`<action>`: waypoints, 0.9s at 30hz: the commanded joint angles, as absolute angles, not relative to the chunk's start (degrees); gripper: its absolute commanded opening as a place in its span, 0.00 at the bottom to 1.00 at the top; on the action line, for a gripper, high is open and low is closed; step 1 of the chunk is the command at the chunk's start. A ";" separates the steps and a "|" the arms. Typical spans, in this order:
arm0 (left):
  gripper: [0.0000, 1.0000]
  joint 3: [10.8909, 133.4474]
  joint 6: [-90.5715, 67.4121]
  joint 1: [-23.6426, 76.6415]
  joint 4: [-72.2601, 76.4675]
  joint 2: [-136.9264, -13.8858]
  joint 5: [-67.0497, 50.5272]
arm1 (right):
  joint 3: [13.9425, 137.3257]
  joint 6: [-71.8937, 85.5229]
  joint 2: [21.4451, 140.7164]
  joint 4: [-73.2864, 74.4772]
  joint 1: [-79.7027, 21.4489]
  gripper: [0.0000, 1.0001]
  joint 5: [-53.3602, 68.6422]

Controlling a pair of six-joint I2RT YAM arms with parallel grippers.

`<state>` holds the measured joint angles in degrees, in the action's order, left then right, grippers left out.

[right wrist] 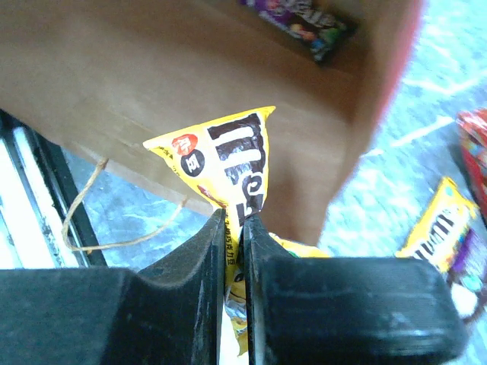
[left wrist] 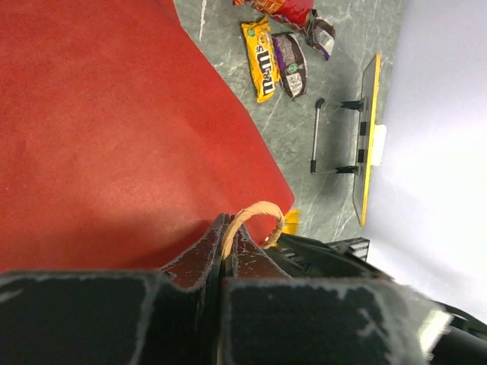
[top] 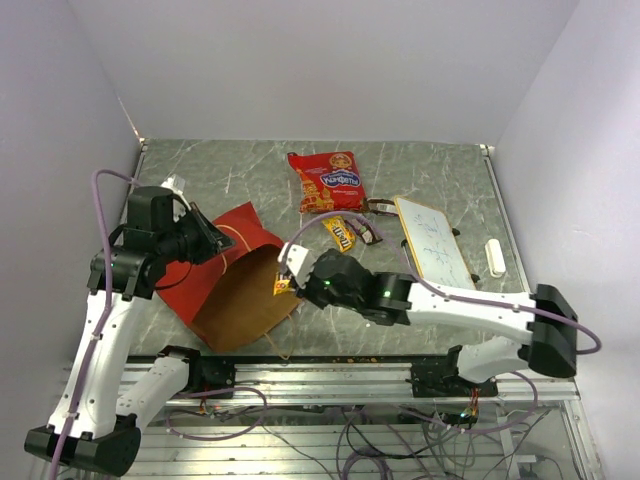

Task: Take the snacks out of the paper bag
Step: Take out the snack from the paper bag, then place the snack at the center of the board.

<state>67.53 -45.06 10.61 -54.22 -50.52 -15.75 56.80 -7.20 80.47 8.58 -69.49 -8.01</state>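
Observation:
The paper bag (top: 235, 290), red outside and brown inside, lies open on the table at centre left. My left gripper (left wrist: 226, 228) is shut on its string handle (left wrist: 259, 211) at the bag's red side (left wrist: 114, 129). My right gripper (right wrist: 234, 224) is shut on a small yellow packet (right wrist: 228, 163) at the bag's mouth (top: 283, 285). A dark wrapper (right wrist: 304, 19) lies deep inside the bag. The large red packet (top: 326, 181) lies at the table's back. Another yellow packet (top: 340, 234) and a dark wrapper (top: 366, 232) lie beside it.
A white wood-framed board (top: 432, 240) lies at right with a small white block (top: 494, 257) beyond it. A loose string handle (right wrist: 99, 220) trails from the bag's near edge. The metal rail (top: 330, 375) runs along the table's front.

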 commanded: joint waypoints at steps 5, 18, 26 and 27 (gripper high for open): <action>0.07 64.91 -45.62 10.72 -50.21 -50.45 -18.18 | 53.90 5.14 71.06 18.05 -69.68 0.00 -22.25; 0.07 70.08 -42.95 10.72 -53.90 -54.17 -16.95 | 49.09 7.83 67.69 6.95 -67.04 0.00 -36.58; 0.07 69.54 -46.15 10.72 -51.65 -54.32 -18.29 | 56.35 10.31 80.28 1.24 -48.46 0.00 -21.06; 0.07 69.38 -46.33 10.72 -51.74 -54.38 -18.61 | 57.92 9.68 82.69 1.16 -47.87 0.00 -20.97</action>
<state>68.99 -45.04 10.61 -53.34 -54.87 -16.93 52.62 8.86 75.81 5.43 -51.70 -26.61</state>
